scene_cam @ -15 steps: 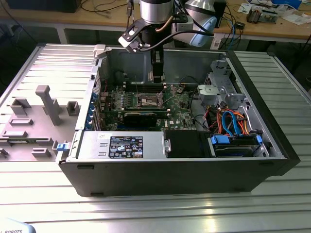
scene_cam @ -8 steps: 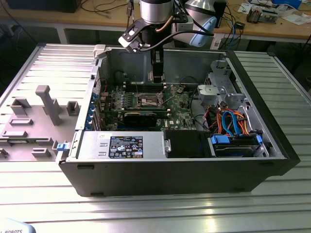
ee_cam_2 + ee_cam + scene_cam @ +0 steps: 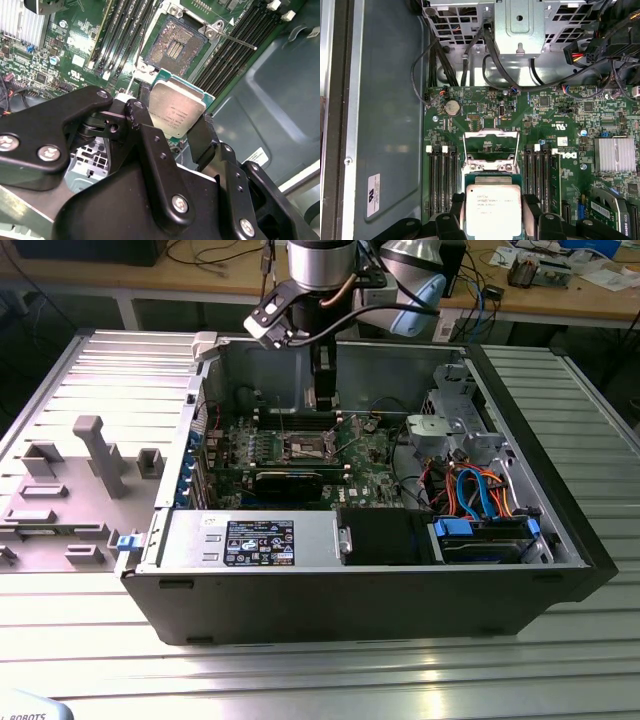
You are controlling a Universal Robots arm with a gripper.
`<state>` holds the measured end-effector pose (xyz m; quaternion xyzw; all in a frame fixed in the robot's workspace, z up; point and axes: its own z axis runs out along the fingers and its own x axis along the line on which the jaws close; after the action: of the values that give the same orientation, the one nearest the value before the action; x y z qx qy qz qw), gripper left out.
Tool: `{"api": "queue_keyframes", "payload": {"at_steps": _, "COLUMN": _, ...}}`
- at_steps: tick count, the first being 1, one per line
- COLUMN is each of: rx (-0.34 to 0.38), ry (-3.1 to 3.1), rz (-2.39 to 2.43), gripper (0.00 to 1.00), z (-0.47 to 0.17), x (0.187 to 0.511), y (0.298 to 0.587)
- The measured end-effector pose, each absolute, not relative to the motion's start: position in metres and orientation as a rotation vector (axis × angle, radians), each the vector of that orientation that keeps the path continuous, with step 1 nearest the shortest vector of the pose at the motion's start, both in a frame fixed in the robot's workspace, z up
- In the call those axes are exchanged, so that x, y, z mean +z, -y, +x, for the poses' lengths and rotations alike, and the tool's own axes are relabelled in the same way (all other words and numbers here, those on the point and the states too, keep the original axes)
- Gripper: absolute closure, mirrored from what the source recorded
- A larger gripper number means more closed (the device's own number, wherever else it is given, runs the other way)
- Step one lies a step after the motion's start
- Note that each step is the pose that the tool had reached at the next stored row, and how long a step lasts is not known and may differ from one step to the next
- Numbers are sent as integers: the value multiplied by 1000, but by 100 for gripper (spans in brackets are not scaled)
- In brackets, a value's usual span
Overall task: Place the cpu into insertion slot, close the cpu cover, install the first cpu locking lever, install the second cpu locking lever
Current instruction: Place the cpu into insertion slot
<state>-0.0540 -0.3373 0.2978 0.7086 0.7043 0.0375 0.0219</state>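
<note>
My gripper (image 3: 172, 121) is shut on the cpu (image 3: 177, 111), a silvery square chip pinched at two opposite edges between the black fingers (image 3: 137, 114). It hangs above the green motherboard, just short of the insertion slot (image 3: 175, 47), which lies open with its dark pin field bare. In the first wrist view the cpu (image 3: 492, 209) sits between the fingers, and the cpu cover (image 3: 491, 132) stands swung up just beyond it. A thin locking lever (image 3: 239, 41) sticks out beside the slot. In the exterior view the gripper (image 3: 322, 398) hovers inside the case above the slot (image 3: 307, 448).
Long memory slots (image 3: 442, 185) flank the socket on both sides. A finned heatsink (image 3: 615, 154), a metal drive cage (image 3: 450, 425) with cables (image 3: 470, 490), the power supply (image 3: 250, 540) and the case walls (image 3: 520, 410) ring the work area. Grey fixtures (image 3: 95, 455) stand on the table.
</note>
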Motion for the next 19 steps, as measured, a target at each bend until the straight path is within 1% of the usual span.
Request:
{"api": "queue_keyframes", "payload": {"at_steps": 7, "rx": 117, "ry": -2184, "rz": 2192, "gripper": 46, "z": -54, "x": 287, "y": 337}}
{"api": "queue_keyframes", "payload": {"at_steps": 13, "rx": 118, "ry": -2193, "rz": 2184, "gripper": 46, "z": -59, "x": 268, "y": 337}}
{"api": "queue_keyframes", "payload": {"at_steps": 19, "rx": 129, "ry": -2190, "rz": 2175, "gripper": 46, "z": -65, "x": 257, "y": 337}}
